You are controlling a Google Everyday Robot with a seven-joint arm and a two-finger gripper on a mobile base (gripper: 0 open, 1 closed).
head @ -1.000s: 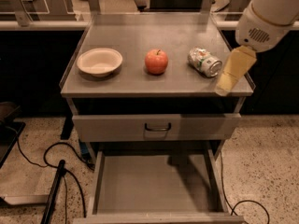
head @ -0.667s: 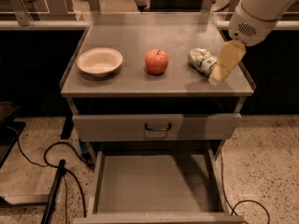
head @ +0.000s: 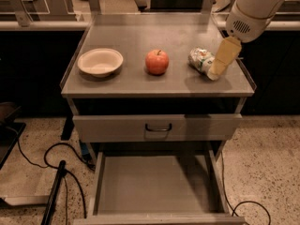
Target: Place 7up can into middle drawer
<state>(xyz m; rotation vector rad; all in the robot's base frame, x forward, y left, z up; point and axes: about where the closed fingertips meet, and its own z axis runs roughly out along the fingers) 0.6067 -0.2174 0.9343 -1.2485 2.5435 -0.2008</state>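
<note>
The 7up can lies on its side on the right part of the cabinet top, silver with a white-and-green label. My gripper hangs from the white arm at the upper right, and its yellowish tip is right at the can's right end, partly covering it. The middle drawer is pulled out wide below, with a bare grey floor and low side walls.
A red apple sits at the middle of the top and a white bowl at the left. A shut drawer front with a black handle is above the open drawer. Black cables lie on the floor at left.
My gripper has moved left and away from the front right corner of the top, up to the can's right end. The can, apple and bowl have not moved.
</note>
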